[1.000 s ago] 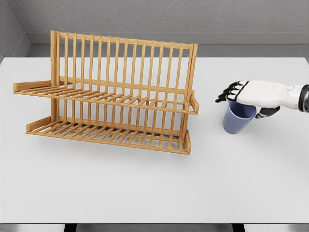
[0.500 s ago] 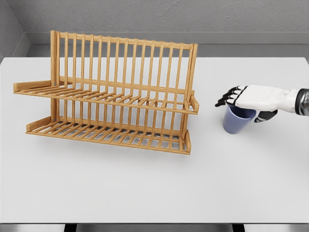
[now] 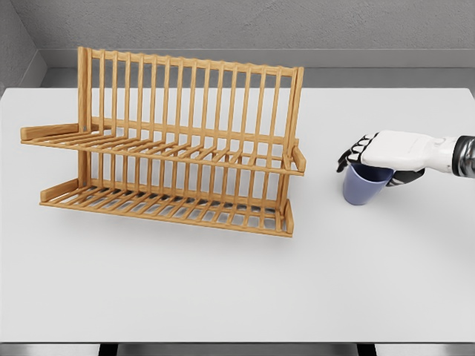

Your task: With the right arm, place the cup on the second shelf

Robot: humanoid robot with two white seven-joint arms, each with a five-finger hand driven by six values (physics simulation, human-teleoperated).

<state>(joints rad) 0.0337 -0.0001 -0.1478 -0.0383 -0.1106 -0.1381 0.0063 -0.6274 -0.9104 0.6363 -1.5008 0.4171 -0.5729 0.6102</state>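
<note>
Cup [image 3: 361,188] – blue, upright, on the table [image 3: 223,289], well to the right of the rack [image 3: 171,148] and clear of it. Not yet on either shelf, not yet lifted as far as can be judged: base appears to meet the white surface.

Right hand [image 3: 382,156] over the cup's rim, arm entering from the right of the rack. Dark fingers [image 3: 355,154] draped across the top on the side facing the rack, thumb apparently down the far side. Curled around the rim, though whether clamped firm or merely closing – cannot tell. Left hand nowhere to be seen.

Reach done, then; grip at best half made. Everything else outstanding: closing firmly on the cup, raising it off the table, carrying it leftward to the rack, setting it down on the second shelf [image 3: 163,152] – taken here as the upper tier of slats – and letting go. Both tiers bare of crockery. Early in the job by this reckoning, with the lift as the likely next step.
</note>
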